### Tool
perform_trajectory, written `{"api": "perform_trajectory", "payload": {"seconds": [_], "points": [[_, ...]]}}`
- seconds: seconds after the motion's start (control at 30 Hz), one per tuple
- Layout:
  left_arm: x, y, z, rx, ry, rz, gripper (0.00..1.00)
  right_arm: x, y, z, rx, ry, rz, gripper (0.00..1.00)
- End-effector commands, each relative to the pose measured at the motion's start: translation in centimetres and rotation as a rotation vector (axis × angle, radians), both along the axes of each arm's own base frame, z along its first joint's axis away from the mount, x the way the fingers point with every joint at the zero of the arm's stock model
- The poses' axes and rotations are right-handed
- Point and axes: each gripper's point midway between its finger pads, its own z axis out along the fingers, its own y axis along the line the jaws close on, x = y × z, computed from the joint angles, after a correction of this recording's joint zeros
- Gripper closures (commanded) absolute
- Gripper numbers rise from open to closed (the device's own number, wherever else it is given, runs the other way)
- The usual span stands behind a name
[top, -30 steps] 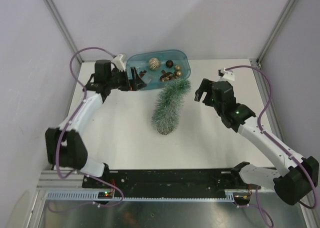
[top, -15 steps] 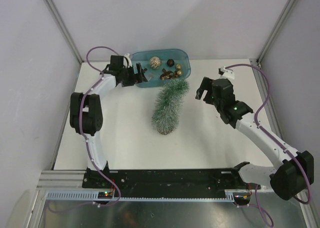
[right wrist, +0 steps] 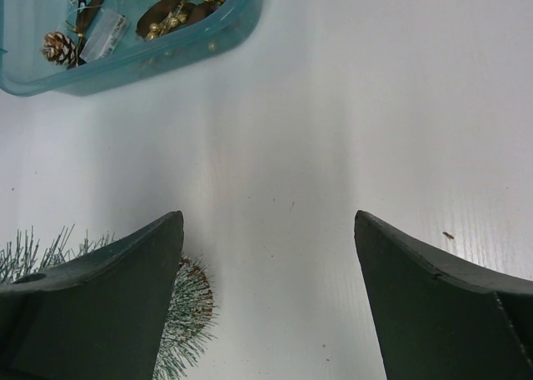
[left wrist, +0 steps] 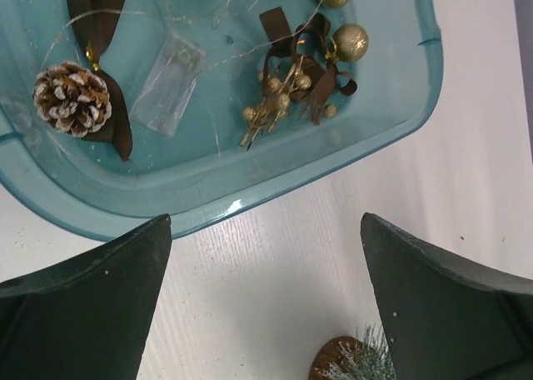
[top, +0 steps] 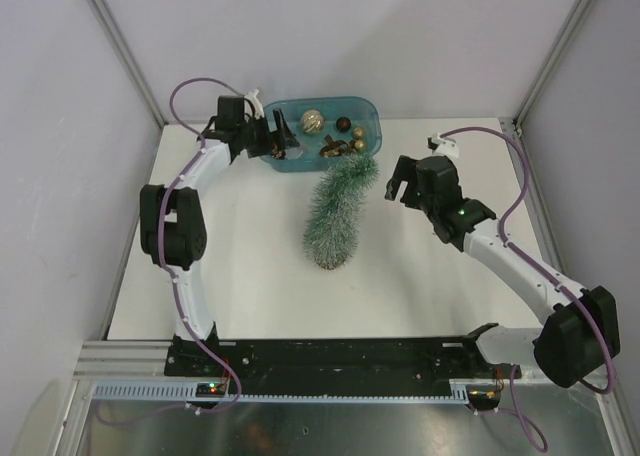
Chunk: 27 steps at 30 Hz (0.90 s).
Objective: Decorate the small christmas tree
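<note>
- your left gripper [top: 278,138] hangs over the left end of the blue tub [top: 372,128], at the far side of the white table [top: 250,266].
- its fingers [left wrist: 92,297] are spread wide with nothing between them. in the left wrist view only the tub's rim, bare table and a bit of the tree show in the gap.
- your right gripper [top: 398,181] sits to the right of the small christmas tree [top: 337,211], near its far end but not touching it.
- its fingers [right wrist: 100,288] are also spread wide and hold nothing. bare table fills the space between them.
- the tree lies on its side near the middle of the table. its far end is just beside the tub's near rim and its other end points back toward the arm bases.
- the left wrist view catches a bit of its brown wood base and frosted needles at the bottom edge, close to the tub but apart from it.
- the tree's needles carry no ornament that you can see.
- inside the tub you have a frosted pine cone [left wrist: 72,98] on a brown ribbon, a clear packet [left wrist: 169,82], a sprig of gold berries with brown ribbon [left wrist: 287,88], two small gold balls [left wrist: 350,41] and a larger pale glitter ball [top: 311,124].
- thin wire trails across the tub floor among these pieces.
</note>
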Motion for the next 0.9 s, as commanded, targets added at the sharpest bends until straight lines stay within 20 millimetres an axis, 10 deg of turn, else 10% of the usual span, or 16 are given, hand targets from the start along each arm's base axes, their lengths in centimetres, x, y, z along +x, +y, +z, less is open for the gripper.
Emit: {"api": "perform_trajectory", "payload": {"seconds": [0.0, 0.33, 0.87], "points": [[2.0, -1.3, 5.1, -0.034, -0.128, 0.029, 0.01, 0.6, 0.4, 0.2, 0.009, -0.019, 0.008, 0.13], [6.6, -2.6, -0.4, 0.181, -0.199, 0.012, 0.06, -0.1, -0.2, 0.3, 0.002, -0.021, 0.004, 0.13], [0.7, -1.5, -4.3, 0.292, -0.149, -0.14, 0.4, -0.6, -0.8, 0.4, 0.002, -0.03, -0.008, 0.14]]}}
